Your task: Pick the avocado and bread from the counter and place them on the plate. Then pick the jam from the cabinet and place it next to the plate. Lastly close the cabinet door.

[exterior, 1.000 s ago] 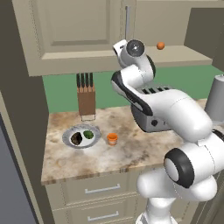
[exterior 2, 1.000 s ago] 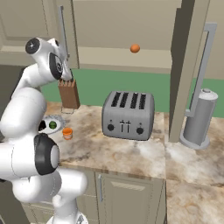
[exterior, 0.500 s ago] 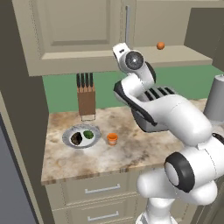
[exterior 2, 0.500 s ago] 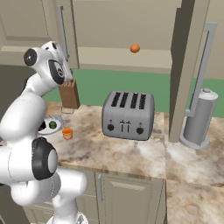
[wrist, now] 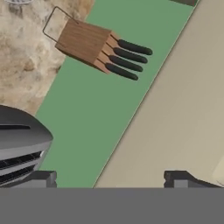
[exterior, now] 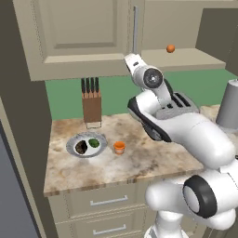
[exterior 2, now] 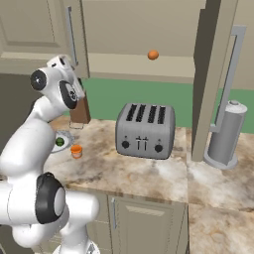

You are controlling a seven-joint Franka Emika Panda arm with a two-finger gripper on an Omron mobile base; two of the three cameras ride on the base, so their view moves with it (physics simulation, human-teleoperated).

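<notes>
cabinet closing looks like the step in hand: the small round dark-green avocado (exterior: 94,142) and the dark-brown lumpy bread (exterior: 82,147) already lie on the round grey-white fluted plate (exterior: 73,140), and the small orange cup-shaped jam jar (exterior: 119,147) stands just beside the plate on the marbled beige-and-brown stone counter (exterior: 135,160), well below the hand. what i judge remains is the wide beige wall cabinet (exterior 2: 134,30), whose door (exterior 2: 214,82) stands swung out, far off to the hand's side past the grey four-slot toaster (exterior 2: 145,131). the next move calls for carrying the hand across to that door's outer face and pushing it shut. the white arm is folded upward, its wrist raised near the cabinet's lower edge above the wooden knife block (wrist: 84,42). in the hand view the gripper (wrist: 109,177) is empty, its two dark tips standing wide apart, aimed along the green wall. a small orange ball (exterior: 170,48) sits on the cabinet shelf, beyond the hand.
</notes>
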